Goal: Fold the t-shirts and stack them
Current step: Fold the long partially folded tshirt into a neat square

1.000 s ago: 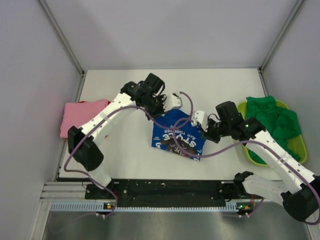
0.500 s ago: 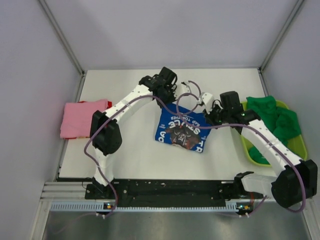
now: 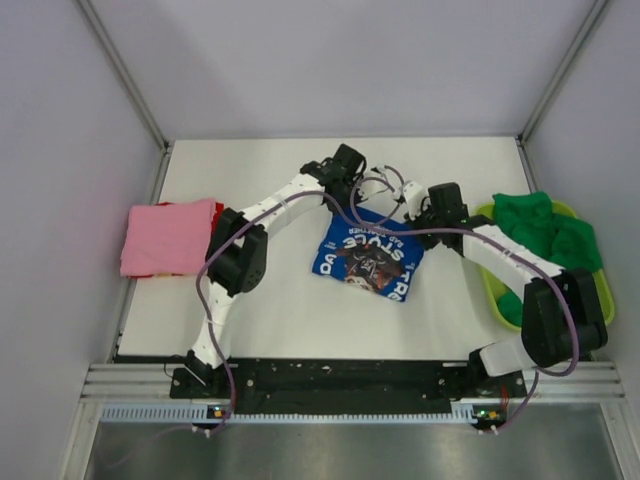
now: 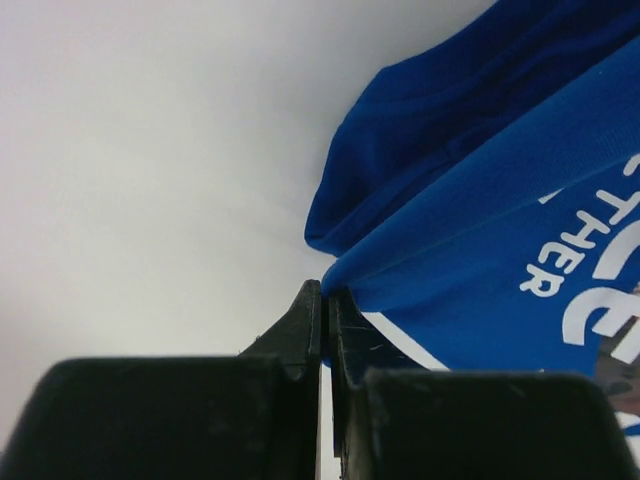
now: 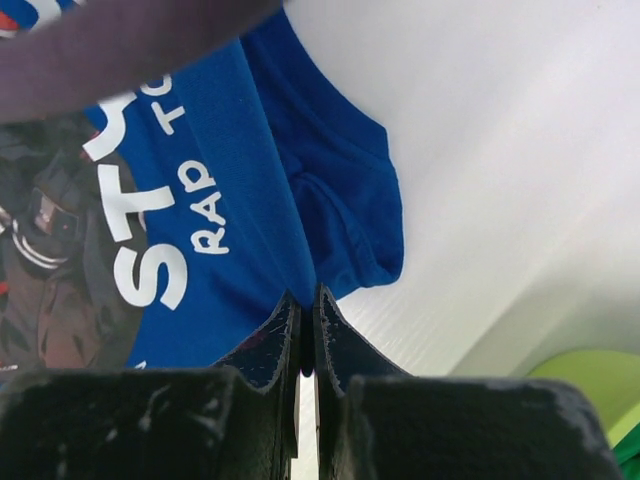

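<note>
The blue tee [image 3: 368, 258] lies in the middle of the worktop [image 3: 260, 320], lettering up. Both end effectors are at its far edge. The left end effector [image 4: 325, 292] is closed and pinches the far left corner. The right end effector [image 5: 308, 297] is closed on the far right corner. A pink tee [image 3: 165, 238] lies at the left, well apart. Green tees [image 3: 548, 232] lie in the basket [image 3: 603, 300] at the right.

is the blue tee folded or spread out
Folded: the blue tee is a compact patch, with layers doubled under its far edge in both wrist views.
</note>
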`<state>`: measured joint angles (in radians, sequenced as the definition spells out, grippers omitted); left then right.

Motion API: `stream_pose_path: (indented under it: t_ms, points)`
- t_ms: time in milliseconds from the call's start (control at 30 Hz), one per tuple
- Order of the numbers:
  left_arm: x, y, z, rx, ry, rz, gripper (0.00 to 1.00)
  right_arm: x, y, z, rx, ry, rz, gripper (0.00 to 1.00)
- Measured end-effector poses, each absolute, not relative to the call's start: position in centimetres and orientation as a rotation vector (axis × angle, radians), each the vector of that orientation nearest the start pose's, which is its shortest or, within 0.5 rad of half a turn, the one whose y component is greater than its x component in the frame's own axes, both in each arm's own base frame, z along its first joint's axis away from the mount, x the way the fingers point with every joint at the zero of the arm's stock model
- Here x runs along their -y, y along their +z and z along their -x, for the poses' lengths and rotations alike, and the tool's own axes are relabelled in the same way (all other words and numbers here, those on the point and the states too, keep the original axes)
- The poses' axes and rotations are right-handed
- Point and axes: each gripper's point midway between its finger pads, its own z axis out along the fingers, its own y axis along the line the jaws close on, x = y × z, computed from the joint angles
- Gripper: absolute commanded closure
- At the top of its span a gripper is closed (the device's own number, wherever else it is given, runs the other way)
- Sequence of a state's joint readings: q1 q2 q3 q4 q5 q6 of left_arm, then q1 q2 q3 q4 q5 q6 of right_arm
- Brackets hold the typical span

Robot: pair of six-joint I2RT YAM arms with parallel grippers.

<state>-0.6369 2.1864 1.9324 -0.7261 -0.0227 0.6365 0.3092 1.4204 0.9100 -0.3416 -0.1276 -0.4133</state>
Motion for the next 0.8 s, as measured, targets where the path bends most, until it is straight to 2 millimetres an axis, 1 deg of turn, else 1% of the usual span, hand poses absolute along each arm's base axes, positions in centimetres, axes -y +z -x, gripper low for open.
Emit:
stream_pose_path:
  t_ms: [33, 67, 100, 167, 200, 233, 333, 433, 500, 600, 700, 800]
  points:
    - [29.7, 9.5, -45.0, -2.059, 0.031, -1.507, 0.94, -11.4, 9.1, -34.3, -2.245, 0.099, 0.900, 1.00]
    - [29.8, 9.1, -45.4, -2.060, 0.034, -1.503, 0.89, -11.3, 8.8, -34.6, -2.251, 0.086, 0.891, 0.92]
    - [30.0, 8.8, -45.7, -2.060, 0.038, -1.498, 0.84, -11.1, 8.5, -34.9, -2.259, 0.068, 0.875, 0.81]
    - [30.3, 8.1, -46.4, -2.061, 0.049, -1.487, 0.71, -10.6, 7.7, -35.6, -2.283, 0.029, 0.834, 0.62]
    - [30.3, 7.8, -46.7, -2.058, 0.063, -1.483, 0.65, -9.8, 7.1, -35.9, -2.310, -0.016, 0.803, 0.57]
    - [30.2, 7.5, -47.2, -2.058, 0.082, -1.473, 0.61, -9.2, 6.5, -36.1, -2.340, -0.045, 0.768, 0.54]
    - [29.7, 6.5, -49.0, -2.047, 0.156, -1.426, 0.55, -6.5, 4.3, -37.1, -2.443, -0.164, 0.659, 0.54]
    - [29.5, 6.2, -50.7, -2.040, 0.217, -1.381, 0.49, -4.9, 3.6, -38.4, -2.497, -0.252, 0.559, 0.58]
    - [29.6, 6.8, -51.7, -2.025, 0.230, -1.345, 0.47, -4.6, 4.2, -39.6, -2.498, -0.284, 0.497, 0.60]
    - [29.4, 7.9, -52.4, -2.014, 0.233, -1.302, 0.46, -4.9, 5.7, -40.5, -2.470, -0.271, 0.428, 0.59]
    - [29.0, 9.4, -52.2, -2.016, 0.209, -1.268, 0.46, -5.4, 7.7, -39.9, -2.442, -0.216, 0.353, 0.58]
    - [28.5, 11.4, -51.1, -2.021, 0.157, -1.248, 0.46, -6.2, 9.4, -38.8, -2.421, -0.121, 0.252, 0.57]
